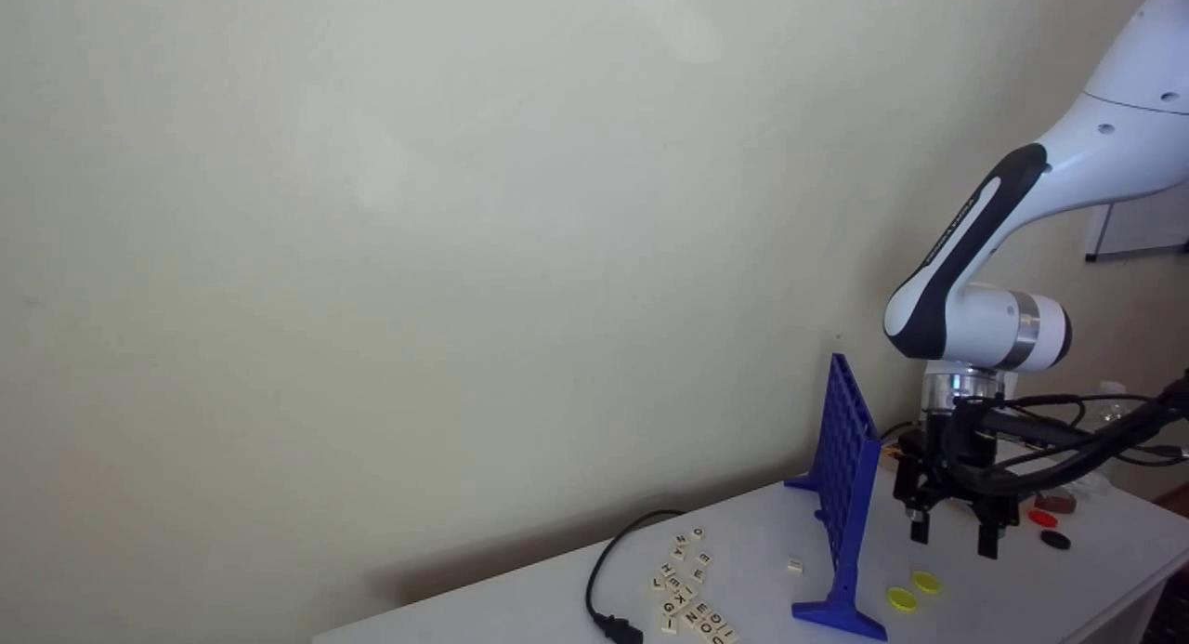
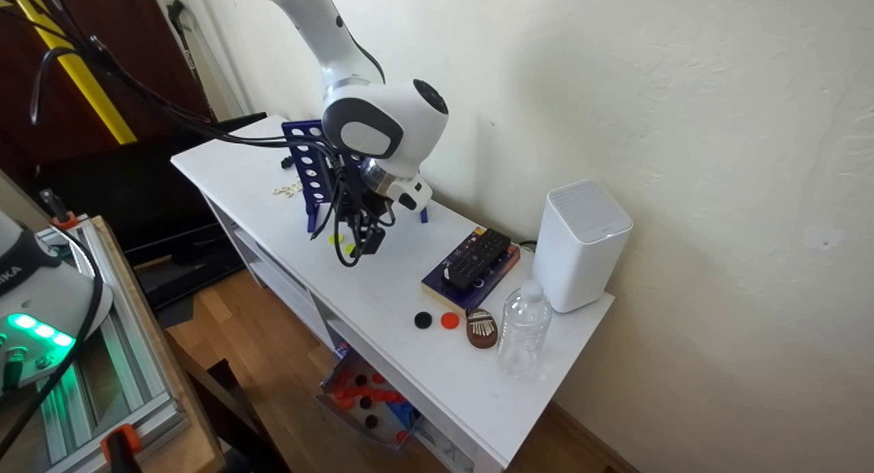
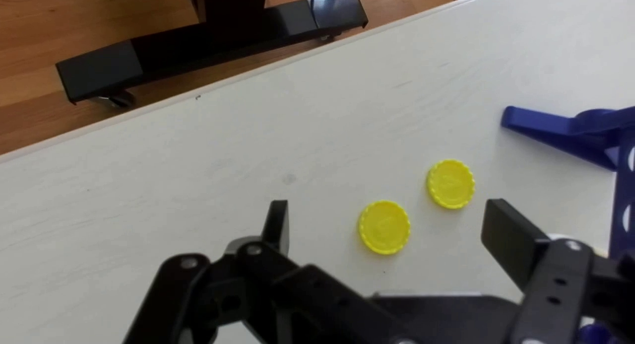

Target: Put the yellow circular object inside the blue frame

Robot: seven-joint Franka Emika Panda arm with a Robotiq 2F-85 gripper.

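Clear bin [image 2: 379, 437] held red and black discs [image 2: 371, 422], blue frame [image 3: 622, 186] ran off your wrist view's right, your gripper [image 3: 387, 222] stood with fingers apart near two yellow discs [image 3: 450, 184]

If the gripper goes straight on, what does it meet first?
The gripper would probably meet the white tabletop, around or beside the nearer yellow disc; depth is unclear, it might touch the disc.

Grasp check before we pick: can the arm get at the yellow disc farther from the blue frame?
Likely yes: the open gripper hangs empty above the table, and nothing visible covers that yellow disc; the other yellow disc lies close but apart.
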